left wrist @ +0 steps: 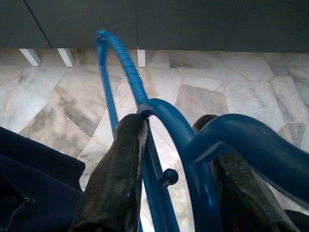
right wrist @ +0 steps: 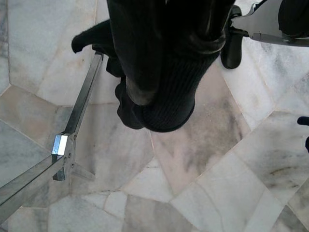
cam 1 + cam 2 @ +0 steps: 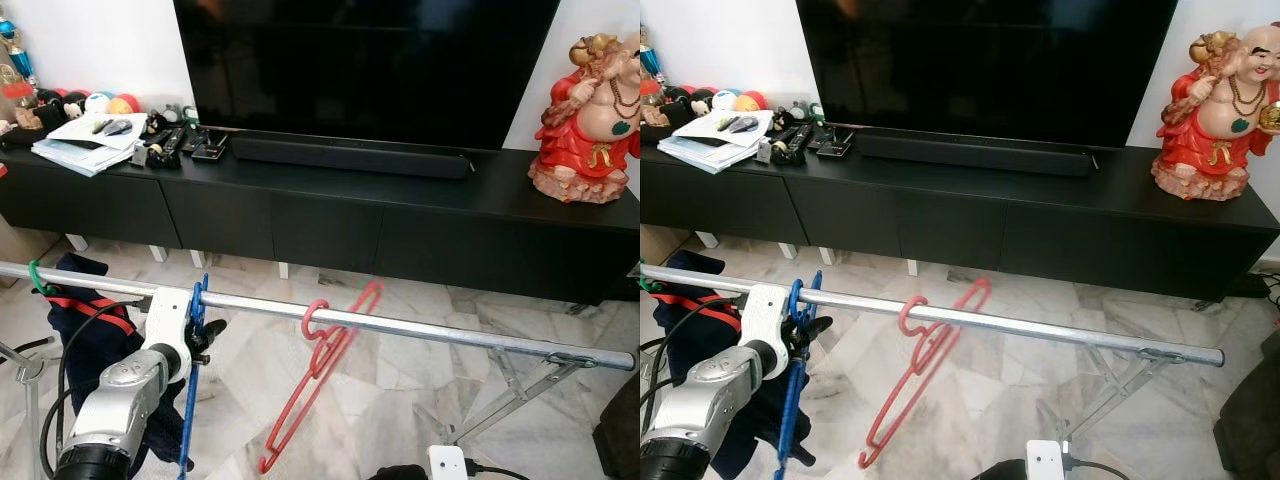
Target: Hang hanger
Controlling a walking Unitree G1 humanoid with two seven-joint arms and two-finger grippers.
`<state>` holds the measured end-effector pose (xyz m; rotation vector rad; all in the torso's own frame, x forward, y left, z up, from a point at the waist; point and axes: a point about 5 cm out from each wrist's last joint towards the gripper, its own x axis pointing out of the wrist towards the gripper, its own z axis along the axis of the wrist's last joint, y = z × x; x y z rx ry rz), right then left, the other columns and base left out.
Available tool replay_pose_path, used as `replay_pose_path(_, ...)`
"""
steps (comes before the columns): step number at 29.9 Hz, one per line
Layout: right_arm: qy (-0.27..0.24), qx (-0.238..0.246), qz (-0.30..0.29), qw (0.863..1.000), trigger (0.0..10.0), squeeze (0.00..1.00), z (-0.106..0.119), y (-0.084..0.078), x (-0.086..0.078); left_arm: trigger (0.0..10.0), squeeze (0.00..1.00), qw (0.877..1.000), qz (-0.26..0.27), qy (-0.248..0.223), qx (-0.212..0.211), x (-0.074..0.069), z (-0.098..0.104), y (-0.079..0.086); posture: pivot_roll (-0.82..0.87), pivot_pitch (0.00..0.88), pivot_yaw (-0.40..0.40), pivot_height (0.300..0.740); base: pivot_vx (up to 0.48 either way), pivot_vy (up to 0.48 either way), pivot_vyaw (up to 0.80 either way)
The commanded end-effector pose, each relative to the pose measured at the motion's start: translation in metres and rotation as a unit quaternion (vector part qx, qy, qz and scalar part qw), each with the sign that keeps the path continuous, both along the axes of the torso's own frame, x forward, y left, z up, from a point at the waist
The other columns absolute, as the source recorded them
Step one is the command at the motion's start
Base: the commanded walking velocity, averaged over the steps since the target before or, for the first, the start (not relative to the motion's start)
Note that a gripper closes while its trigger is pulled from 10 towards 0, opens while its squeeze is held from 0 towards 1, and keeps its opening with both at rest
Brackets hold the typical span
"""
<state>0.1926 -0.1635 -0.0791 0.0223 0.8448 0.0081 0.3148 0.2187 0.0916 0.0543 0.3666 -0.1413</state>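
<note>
A blue plastic hanger [image 3: 190,400] hangs down from the silver rail [image 3: 430,335] of a drying rack, its hook [image 3: 201,296] lying across the rail near the left end. My left gripper [image 3: 207,337] is open around the blue hanger just under the hook. In the left wrist view the two black fingers [image 1: 116,179] stand apart with the blue neck [image 1: 193,164] between them. A red hanger [image 3: 318,372] hangs on the rail further right, tilted. My right arm [image 3: 447,463] is low at the bottom edge, and a black knitted cloth [image 2: 164,72] covers its gripper.
A dark blue garment [image 3: 85,320] on a green hook [image 3: 38,278] hangs at the rail's left end. Behind the rack stands a long black TV cabinet [image 3: 330,215] with a red figurine [image 3: 590,120]. The rack's metal legs [image 3: 510,395] slant over the marble floor [image 2: 193,159].
</note>
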Motion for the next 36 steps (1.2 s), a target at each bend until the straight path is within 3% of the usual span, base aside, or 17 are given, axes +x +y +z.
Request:
replay_pose_path(1,0.003,0.0,0.0,1.0,10.0,0.0,0.0,0.0,0.0,0.0,0.0,0.999,-0.014,0.006,0.034,0.0,-0.001,0.0,0.09,0.037,0.003,0.74,0.0,0.0,0.0)
replay_pose_path(11,0.005,0.001,0.003,1.0,10.0,0.0,-0.001,0.001,-0.002,0.0,0.0,0.996,-0.04,0.009,0.075,-0.001,0.006,-0.004,0.09,0.039,0.005,0.74,0.0,0.0,0.0)
replay_pose_path(17,0.006,0.002,0.003,1.0,10.0,0.0,-0.002,0.002,-0.002,0.0,0.0,0.997,-0.042,0.008,0.063,0.0,0.006,-0.006,0.09,0.038,0.006,0.74,0.0,0.0,0.0)
replay_pose_path(18,0.006,0.002,0.003,1.0,10.0,0.0,-0.002,0.003,-0.002,3.0,0.0,0.999,-0.031,0.008,0.04,0.0,0.005,-0.007,0.09,0.037,0.008,0.74,0.0,0.0,0.0)
replay_pose_path(19,0.006,0.002,0.003,1.0,10.0,0.0,-0.002,0.003,-0.002,3.0,0.0,0.999,-0.031,0.008,0.04,0.0,0.005,-0.007,0.09,0.037,0.008,0.74,0.0,0.0,0.0)
replay_pose_path(20,0.006,0.002,0.003,1.0,10.0,0.0,-0.002,0.003,-0.002,10.0,0.0,0.999,-0.027,0.011,0.031,0.0,0.004,-0.007,0.09,0.037,0.007,0.74,0.0,0.0,0.0)
replay_pose_path(26,0.007,0.001,0.004,1.0,10.0,0.0,-0.002,0.002,-0.003,10.0,0.0,0.999,-0.014,0.03,0.006,-0.002,-0.003,-0.008,0.09,0.038,0.005,0.74,0.0,0.0,0.0)
replay_pose_path(27,0.007,0.0,0.004,1.0,10.0,0.0,-0.002,0.002,-0.003,10.0,0.13,1.0,-0.004,0.03,-0.004,-0.003,-0.004,-0.008,0.09,0.038,0.004,0.74,0.0,0.0,0.0)
replay_pose_path(28,0.008,0.0,0.004,1.0,10.0,0.0,-0.002,0.002,-0.003,10.0,1.0,0.999,0.001,0.031,-0.016,-0.003,-0.004,-0.008,0.09,0.038,0.003,0.74,0.0,0.0,0.0)
replay_pose_path(35,0.009,0.0,0.005,1.0,10.0,0.0,-0.002,0.002,-0.003,10.0,1.0,0.999,0.022,0.029,-0.033,-0.002,-0.003,-0.004,0.09,0.04,0.0,0.74,0.0,0.0,0.0)
replay_pose_path(36,0.009,0.0,0.006,1.0,10.0,0.0,-0.002,0.002,-0.003,10.0,0.0,0.999,0.017,0.028,-0.029,-0.003,-0.002,-0.003,0.09,0.04,0.0,0.74,0.0,0.0,0.0)
